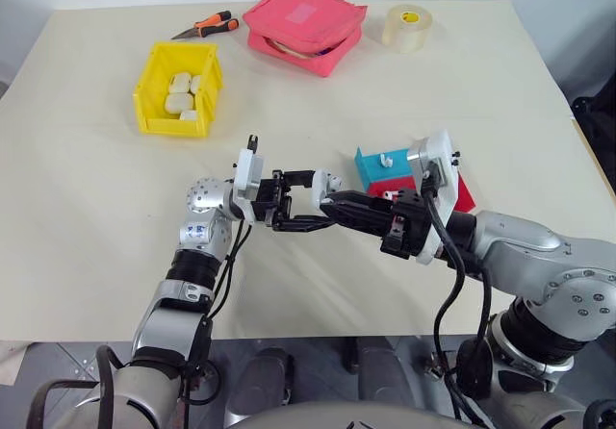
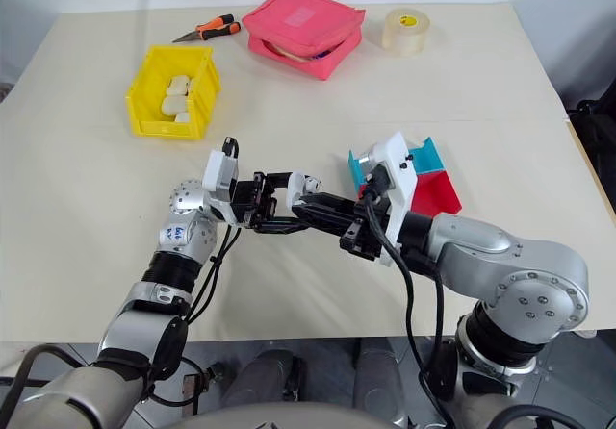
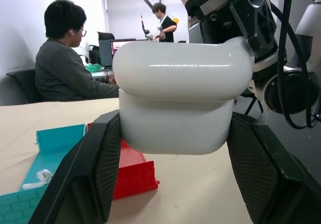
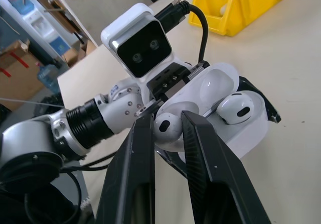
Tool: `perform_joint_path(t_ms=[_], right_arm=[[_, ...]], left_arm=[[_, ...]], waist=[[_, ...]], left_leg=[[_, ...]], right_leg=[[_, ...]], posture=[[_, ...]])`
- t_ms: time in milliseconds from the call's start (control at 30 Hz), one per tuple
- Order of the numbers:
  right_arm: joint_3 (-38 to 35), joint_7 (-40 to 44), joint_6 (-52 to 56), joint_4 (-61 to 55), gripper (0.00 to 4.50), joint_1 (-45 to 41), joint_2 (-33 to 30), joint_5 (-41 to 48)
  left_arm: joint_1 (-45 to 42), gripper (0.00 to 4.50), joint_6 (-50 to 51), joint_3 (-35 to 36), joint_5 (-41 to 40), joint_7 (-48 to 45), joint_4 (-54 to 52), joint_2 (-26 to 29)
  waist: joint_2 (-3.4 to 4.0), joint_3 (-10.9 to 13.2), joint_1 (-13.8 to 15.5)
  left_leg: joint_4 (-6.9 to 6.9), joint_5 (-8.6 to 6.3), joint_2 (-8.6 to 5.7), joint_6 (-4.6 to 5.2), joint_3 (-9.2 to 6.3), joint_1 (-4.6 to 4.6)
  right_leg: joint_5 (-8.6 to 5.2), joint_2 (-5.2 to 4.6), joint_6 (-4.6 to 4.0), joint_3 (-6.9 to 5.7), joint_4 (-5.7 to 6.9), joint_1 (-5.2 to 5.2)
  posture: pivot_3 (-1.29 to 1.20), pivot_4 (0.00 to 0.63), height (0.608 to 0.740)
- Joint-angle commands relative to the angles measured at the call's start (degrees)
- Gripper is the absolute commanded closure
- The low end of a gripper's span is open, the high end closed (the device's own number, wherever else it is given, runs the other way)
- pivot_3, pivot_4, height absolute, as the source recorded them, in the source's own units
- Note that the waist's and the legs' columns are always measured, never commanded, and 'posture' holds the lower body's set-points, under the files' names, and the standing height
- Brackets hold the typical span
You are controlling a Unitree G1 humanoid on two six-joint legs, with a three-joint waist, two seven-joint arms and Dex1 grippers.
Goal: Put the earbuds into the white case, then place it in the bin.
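My left gripper [image 1: 322,198] is shut on the white case [image 4: 246,128], holding it above the table's middle with its lid flipped open. One of the earbuds [image 4: 235,108] lies in a socket of the case. My right gripper [image 4: 168,121] is shut on a second earbud [image 4: 168,132], which it holds at the case's open mouth beside the seated one. In the left wrist view the case [image 3: 183,98] sits between both black fingers [image 3: 95,169]. The yellow bin [image 1: 173,124] stands at the far left with several white cases inside.
A blue tray [image 1: 371,169] with a small white earbud [image 3: 37,179] and a red tray [image 1: 462,196] lie just beyond my right wrist. A pink pouch [image 1: 303,25], a tape roll [image 1: 407,27] and orange-handled pliers [image 1: 207,27] line the far edge.
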Motion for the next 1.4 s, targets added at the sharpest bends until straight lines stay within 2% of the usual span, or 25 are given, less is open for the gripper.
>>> perform_joint_path(t_ms=[33,467,667,1067,1300,1400], right_arm=[[1.1,-3.0,-2.2,2.1,4.07,0.8,-2.9,-1.5],[4.1,-8.3,-7.8,5.0,4.07,3.8,-8.1,-0.2],[6.3,-10.5,-10.7,2.9,4.07,5.4,-11.6,8.9],[14.3,-21.3,-23.2,4.0,4.07,5.7,-21.5,25.6],[17.0,-21.8,-26.8,5.0,4.07,5.5,-24.8,25.0],[14.6,-18.2,-25.8,5.5,4.07,4.6,-30.8,20.6]], left_arm=[[-1.2,1.72,-0.2,1.5,-2.0,-2.6,-2.4,0.1],[-0.3,1.72,-0.5,1.8,-2.1,-2.8,-3.7,0.0],[-1.2,1.72,-1.9,2.6,-1.5,-2.5,-1.6,-0.2],[-2.6,1.72,-7.1,3.6,-0.3,-2.4,3.3,-1.1],[-2.7,1.72,-7.9,3.9,-0.2,-2.4,3.8,-1.4],[-2.7,1.72,-8.3,4.7,0.1,-1.6,4.4,-0.5]], waist=[[0.0,0.0,0.0],[0.0,0.0,0.1],[-0.01,0.0,0.1],[-0.04,0.0,0.5],[-0.04,0.0,0.8],[-0.04,0.0,1.4]], left_leg=[[0.0,0.0,0.0,0.0,0.0,0.0],[-0.01,0.0,0.07,0.01,0.0,-0.01],[-0.01,0.0,0.09,0.01,0.0,-0.02],[-0.01,-0.01,0.14,0.07,0.03,-0.04],[-0.01,-0.04,0.15,0.16,0.09,-0.04],[0.01,-0.05,0.15,0.2,0.12,-0.05]], right_leg=[[0.0,0.0,0.0,0.0,0.0,0.0],[0.0,-0.01,0.0,0.0,-0.04,0.01],[0.0,-0.02,0.01,-0.01,-0.06,0.02],[0.02,-0.07,0.03,-0.03,-0.13,0.05],[0.03,-0.07,0.05,-0.03,-0.17,0.07],[0.06,-0.08,0.05,-0.02,-0.2,0.07]], posture=[[0.0,0.15,0.74],[0.0,0.15,0.74],[0.0,0.15,0.74],[0.0,0.15,0.74],[0.0,0.15,0.74],[0.0,0.15,0.74]])
